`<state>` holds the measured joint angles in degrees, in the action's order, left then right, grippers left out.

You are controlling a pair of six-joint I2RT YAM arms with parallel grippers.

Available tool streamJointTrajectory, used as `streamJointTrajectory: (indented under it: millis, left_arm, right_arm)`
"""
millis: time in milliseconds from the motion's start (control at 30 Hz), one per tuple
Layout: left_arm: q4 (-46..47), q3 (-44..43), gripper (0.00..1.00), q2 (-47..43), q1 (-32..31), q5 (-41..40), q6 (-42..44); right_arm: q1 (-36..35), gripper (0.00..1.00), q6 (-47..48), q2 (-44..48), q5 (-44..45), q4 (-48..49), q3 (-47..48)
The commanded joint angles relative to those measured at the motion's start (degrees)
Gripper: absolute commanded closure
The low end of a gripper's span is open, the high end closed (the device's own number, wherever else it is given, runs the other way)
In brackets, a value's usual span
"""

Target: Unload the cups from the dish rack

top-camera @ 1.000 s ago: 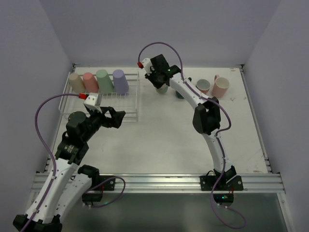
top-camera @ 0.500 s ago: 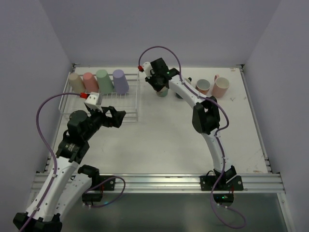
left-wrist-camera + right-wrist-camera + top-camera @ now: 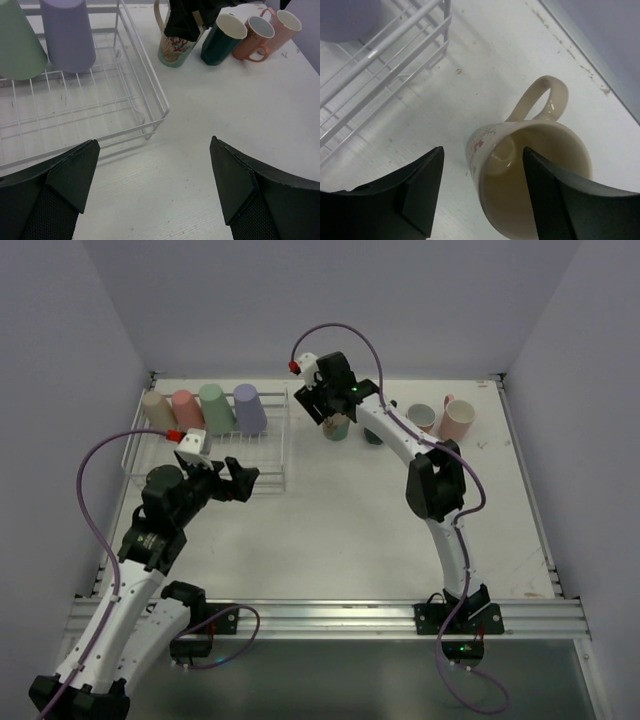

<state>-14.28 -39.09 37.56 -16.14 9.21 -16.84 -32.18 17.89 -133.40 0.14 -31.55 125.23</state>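
Jaws apart on my right gripper (image 3: pixel 482 150), straddling the wall of the floral mug (image 3: pixel 550 135), arm stretched far across the table (image 3: pixel 330 530). My left gripper (image 3: pixel 153 142) gapes wide, high before the rack (image 3: pixel 150 95). Four tumblers (image 3: pixel 215 406) are in the rack. Four mugs stand on the table.

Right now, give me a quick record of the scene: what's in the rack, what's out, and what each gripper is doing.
In dish rack: beige cup, pink cup, mint cup, lilac cup, all upside down
On table: floral mug, dark green cup, salmon mug, pink mug, all upright
Right gripper: open, over the floral mug's rim
Left gripper: open, empty, above the table by the rack's corner
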Motion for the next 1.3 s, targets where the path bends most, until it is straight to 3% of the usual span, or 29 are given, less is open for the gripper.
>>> streamJointTrajectory:
  millis: [0, 133, 233, 400, 500, 600, 633, 800, 1033, 1267]
  left_arm:
    - [2.5, -0.2, 0.00, 0.3, 0.6, -1.8, 0.9]
    - [2.5, -1.1, 0.00, 2.2, 1.1, -2.9, -1.2]
    - [2.3, -3.1, 0.00, 4.6, 1.1, -3.1, -3.4]
    - [3.8, -8.6, 0.00, 11.9, 1.1, -7.4, -6.2]
    - [4.8, -16.0, 0.00, 19.1, 0.8, -11.2, -6.4]
    - [5.6, -22.1, 0.00, 27.6, 0.7, -15.5, -4.6]
    - [5.6, -23.7, 0.00, 30.0, 0.7, -18.2, -4.0]
    - [6.2, -33.7, 0.00, 43.5, 0.4, -23.5, 0.3]
    - [12.2, -39.4, 0.05, 53.4, 0.4, -27.1, 6.0]
    - [13.1, -43.9, 0.05, 62.3, 0.4, -28.9, 8.4]
  right_arm:
    - [0.3, 0.31, -1.7, 8.1, 2.2, 5.5, -1.7]
    - [0.3, 0.10, -4.1, 13.0, 2.2, 7.6, -4.4]
    - [0.2, 0.01, -6.6, 18.3, 2.5, 9.7, -7.3]
    - [0.3, 0.01, -13.4, 29.0, 0.2, 11.6, -13.5]
    - [0.3, 0.01, -22.3, 38.6, -2.4, 17.1, -24.0]
    - [0.1, 0.01, -36.1, 46.7, -7.2, 30.3, -39.4]
    - [-0.1, 0.01, -38.7, 51.6, -8.8, 33.7, -47.4]
    - [-2.4, 0.01, -47.1, 63.1, -12.3, 43.8, -63.4]
    - [-4.5, 0.01, -48.8, 69.9, -14.6, 46.8, -71.5]
    - [-4.5, 0.01, -47.5, 71.0, -13.9, 45.5, -73.1]
